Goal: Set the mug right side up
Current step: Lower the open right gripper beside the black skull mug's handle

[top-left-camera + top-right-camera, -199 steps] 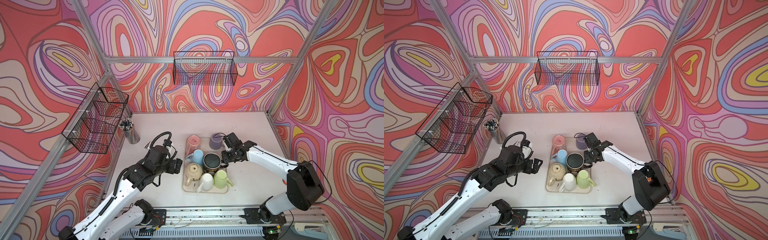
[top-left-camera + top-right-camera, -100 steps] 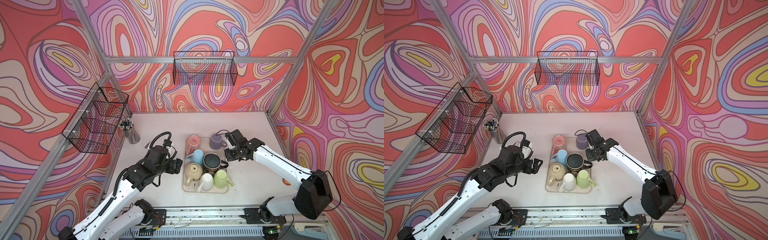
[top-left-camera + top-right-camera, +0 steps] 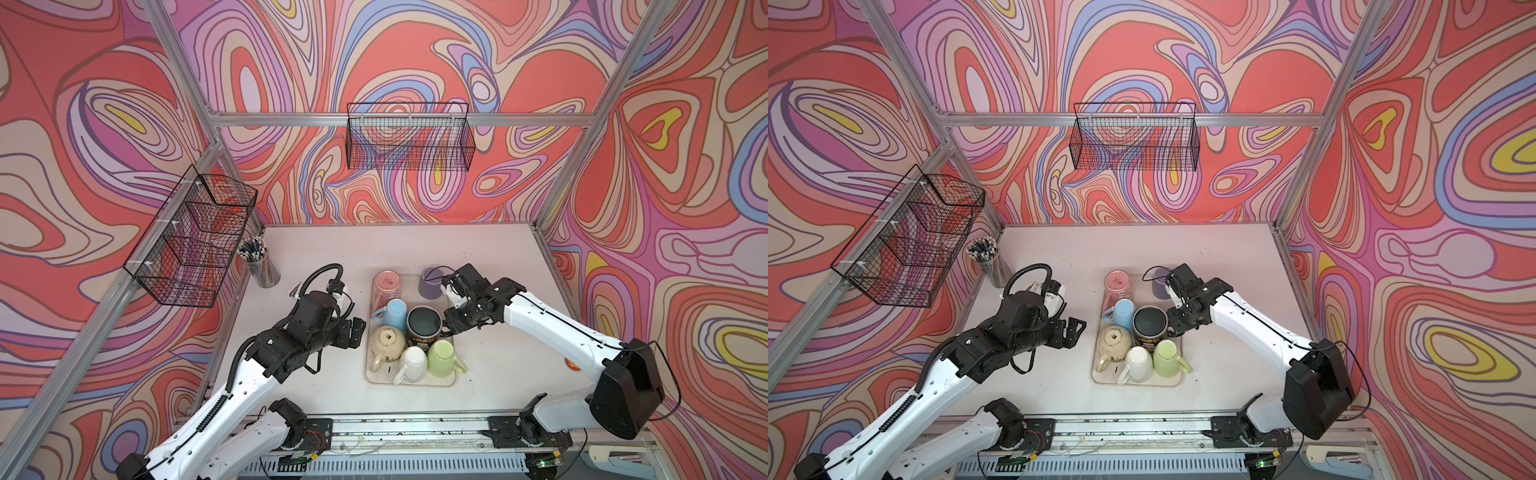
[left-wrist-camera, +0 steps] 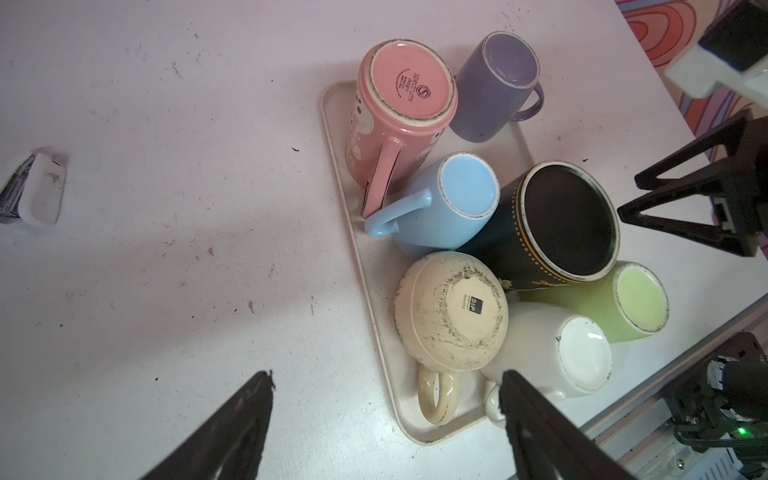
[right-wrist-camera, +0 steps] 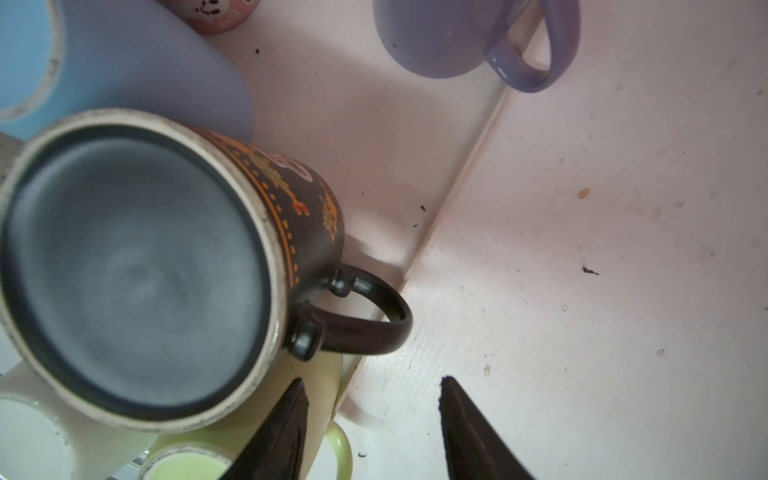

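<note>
Both jaw pairs gape empty. Left gripper (image 3: 356, 330) idles; right gripper (image 5: 371, 380) sits at three o'clock of the upside-down black ceramic mug (image 3: 424, 325), likely after its handle (image 5: 374, 320).

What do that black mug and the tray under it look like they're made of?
Black mug: probably ceramic, with a matte dark finish, painted orange dots and a pale, bare-looking ring around the end facing up. Tray: likely plastic or melamine, a smooth cream surface with a rounded moulded rim; the look alone cannot settle which.
</note>
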